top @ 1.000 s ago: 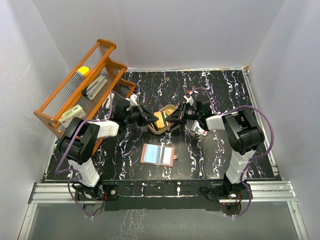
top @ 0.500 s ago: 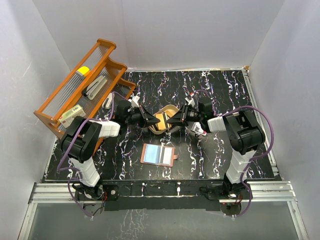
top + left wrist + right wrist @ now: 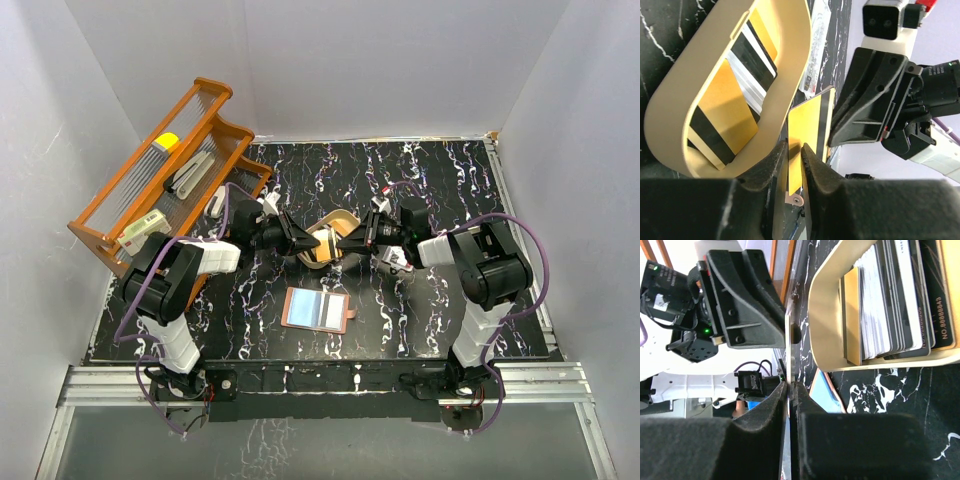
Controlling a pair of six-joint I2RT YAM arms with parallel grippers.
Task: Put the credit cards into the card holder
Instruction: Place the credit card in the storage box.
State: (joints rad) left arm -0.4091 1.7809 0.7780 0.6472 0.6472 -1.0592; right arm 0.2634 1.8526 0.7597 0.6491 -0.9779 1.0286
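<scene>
A handover by the tan tray (image 3: 790, 75): the right fingers (image 3: 765, 415) clamp one orange card (image 3: 807, 125), the left fingers (image 3: 817, 172) flank it, grip unclear; next it must go into the open card holder (image 3: 316, 309) on the worktop.

Tray (image 3: 800, 50) on desk (image 3: 420, 310), beside left gripper (image 3: 794, 150) and right gripper (image 3: 790, 387); cards (image 3: 890, 300) inside. One card (image 3: 810, 125) between both grippers. Card holder (image 3: 316, 309) nearer bases than grippers. Rack (image 3: 150, 200) left of left gripper.
</scene>
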